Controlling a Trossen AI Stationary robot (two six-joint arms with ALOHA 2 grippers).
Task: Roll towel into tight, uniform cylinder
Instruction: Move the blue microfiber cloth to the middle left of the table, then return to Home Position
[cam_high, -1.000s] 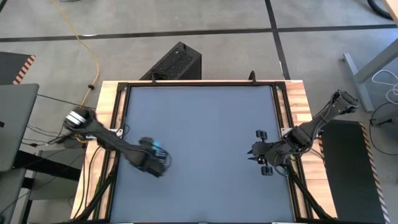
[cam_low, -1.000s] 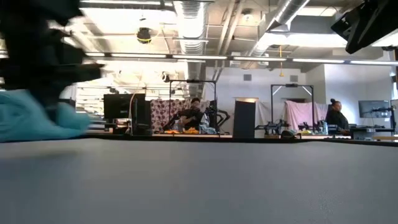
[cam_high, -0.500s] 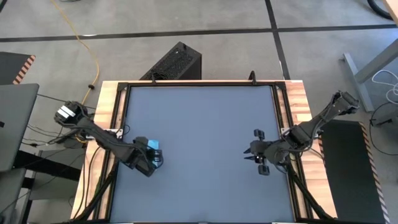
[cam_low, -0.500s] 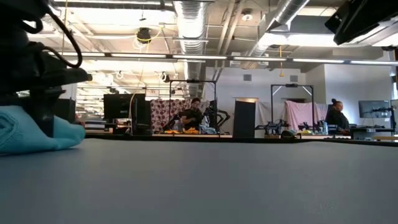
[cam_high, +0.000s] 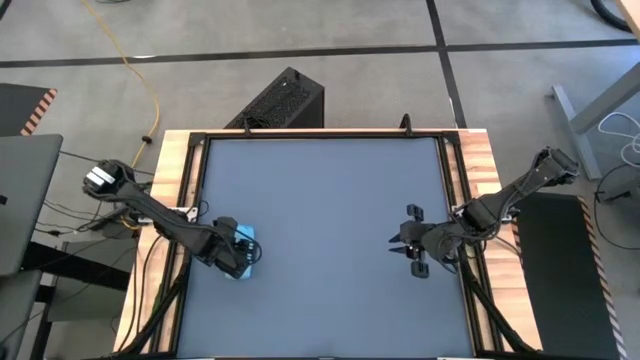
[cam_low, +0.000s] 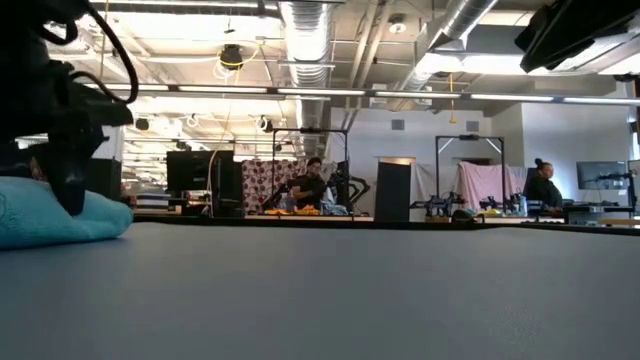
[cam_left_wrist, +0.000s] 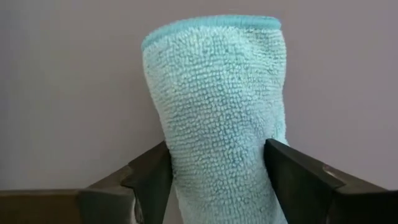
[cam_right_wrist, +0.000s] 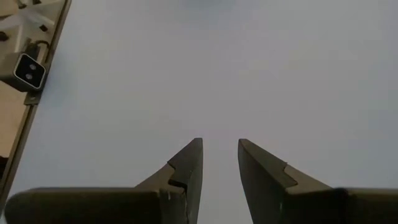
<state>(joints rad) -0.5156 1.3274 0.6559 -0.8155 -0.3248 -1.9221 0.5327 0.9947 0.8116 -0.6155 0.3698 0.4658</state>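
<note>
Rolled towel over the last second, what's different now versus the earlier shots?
The left gripper carried the rolled towel from further in toward the table's left edge, set it down and opened; its fingers now flank the roll, apparently loosely. The right gripper crept slightly inward and stayed open and empty. The towel stayed rolled.

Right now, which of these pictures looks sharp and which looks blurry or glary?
Left wrist view: the rolled towel is crisp, every loop showing, with soft even light. Low view: ceiling lights glare, the towel and the dark arm over it at the edge look soft. High view: evenly lit, little shadow on the table. Right wrist view: plain tabletop, no glare.
</note>
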